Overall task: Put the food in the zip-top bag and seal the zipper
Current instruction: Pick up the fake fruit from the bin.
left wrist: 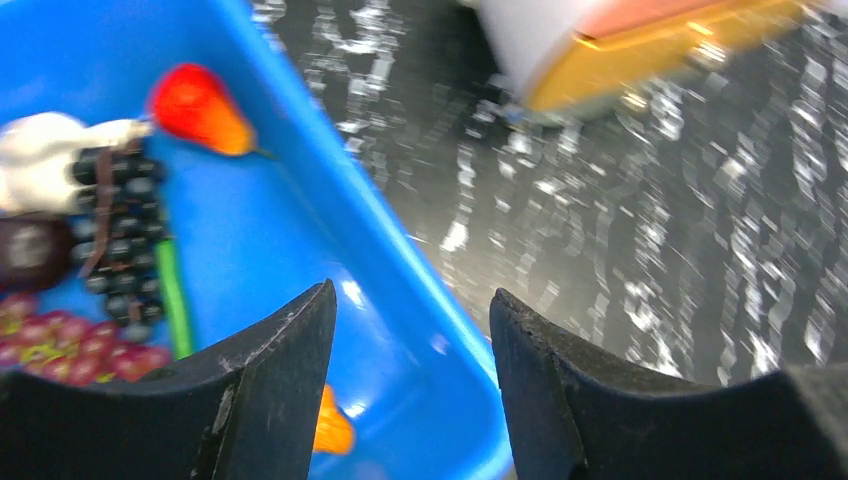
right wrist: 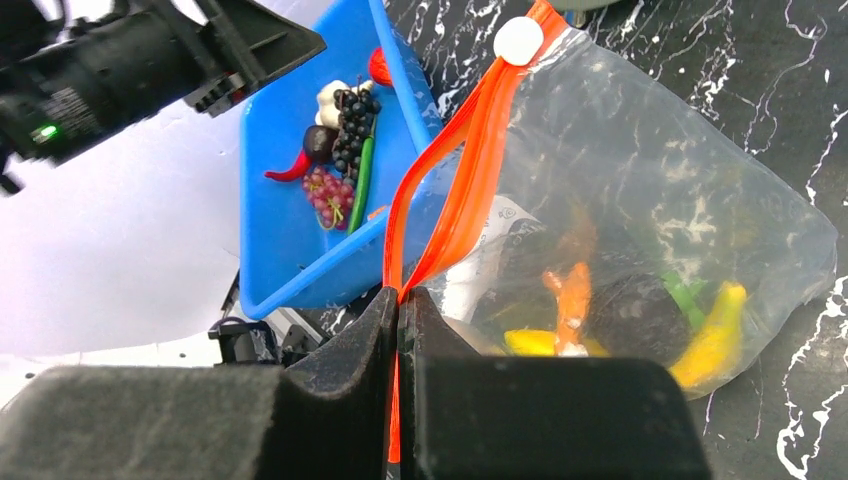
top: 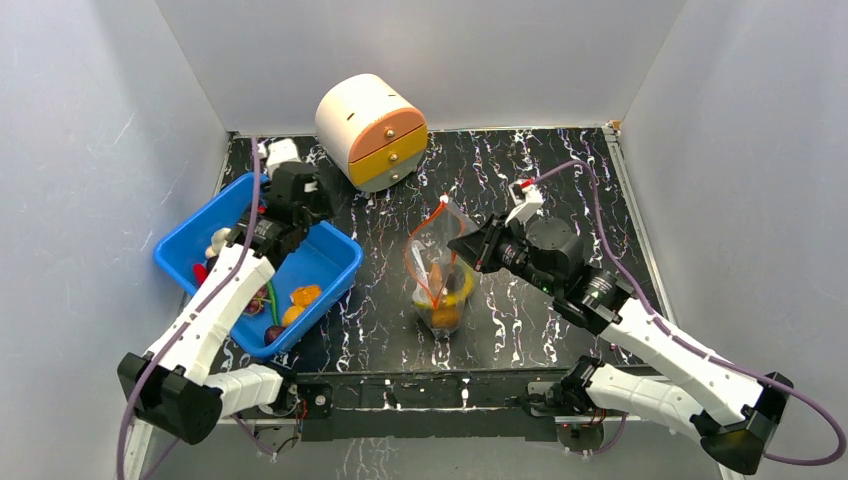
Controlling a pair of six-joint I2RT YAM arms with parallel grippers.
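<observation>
The zip-top bag [top: 441, 285] stands mid-table, its mouth open, with a yellow banana [right wrist: 715, 335], an orange piece [right wrist: 572, 300] and dark pieces inside. My right gripper [right wrist: 400, 300] is shut on the red-orange zipper [right wrist: 470, 170] partway along its length; in the top view this gripper [top: 462, 245] is at the bag's right side. A white slider [right wrist: 518, 40] sits at the strip's far end. My left gripper [left wrist: 410, 300] is open and empty over the bin's right wall, above dark grapes [left wrist: 120, 240], garlic [left wrist: 40, 170], a red piece [left wrist: 195, 105] and an orange piece [left wrist: 330, 425].
The blue bin [top: 340, 262] with the loose food sits at the left, close to the bag. A cream drum with orange and yellow drawers [top: 370, 130] stands at the back. Grey walls close in the black marbled table on three sides.
</observation>
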